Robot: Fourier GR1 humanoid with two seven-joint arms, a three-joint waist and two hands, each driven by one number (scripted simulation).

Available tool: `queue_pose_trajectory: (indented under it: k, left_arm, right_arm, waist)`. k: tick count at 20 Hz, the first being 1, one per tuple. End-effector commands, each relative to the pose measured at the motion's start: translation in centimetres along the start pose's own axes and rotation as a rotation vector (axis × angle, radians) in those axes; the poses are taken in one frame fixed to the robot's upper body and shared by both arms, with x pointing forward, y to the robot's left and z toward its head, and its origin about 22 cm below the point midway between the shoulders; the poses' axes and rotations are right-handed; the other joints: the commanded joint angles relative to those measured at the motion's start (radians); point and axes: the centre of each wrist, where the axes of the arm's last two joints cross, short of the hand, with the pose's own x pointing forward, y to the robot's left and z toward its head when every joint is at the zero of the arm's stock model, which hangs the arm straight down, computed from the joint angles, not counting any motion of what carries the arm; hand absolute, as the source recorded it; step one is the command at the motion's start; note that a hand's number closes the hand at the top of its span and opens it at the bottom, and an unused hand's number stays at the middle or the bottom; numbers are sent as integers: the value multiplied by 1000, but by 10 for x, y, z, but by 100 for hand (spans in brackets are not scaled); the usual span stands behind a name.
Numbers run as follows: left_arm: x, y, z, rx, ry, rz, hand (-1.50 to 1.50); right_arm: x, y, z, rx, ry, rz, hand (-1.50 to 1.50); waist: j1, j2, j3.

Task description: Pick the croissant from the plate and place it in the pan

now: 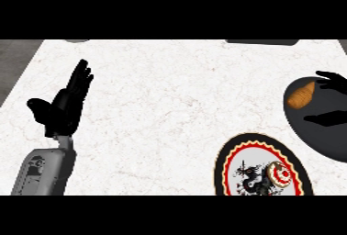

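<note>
Marble counter [169,114]: croissant [300,94] in pan [324,140], just beside right hand [333,81], spread open, empty.

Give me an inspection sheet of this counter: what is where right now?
Surface: white marbled counter.
Job's things: croissant lies in the dark pan at the right edge; patterned plate holds no food.
Clutter: a dark object and a grey round one at the far edge.
Hands: left hand open, fingers up, resting at the left; right hand open over the pan, beside the croissant.
Cables: nothing seen.
Surroundings: grey floor past the counter's left edge.
</note>
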Motion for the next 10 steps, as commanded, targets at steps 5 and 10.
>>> queue_pose_trajectory:
  k: [5,10]
  left_arm:
    - [-2,0,5,22,19,3,0]
    - [-3,23,7,36,9,-14,0]
  right_arm:
    - [-9,-27,9,-165,-148,-242,-150]
    - [-44,-52,52,-163,-146,-424,-150]
  waist:
    - [-29,-11,-2]
    - [-42,-14,-3]
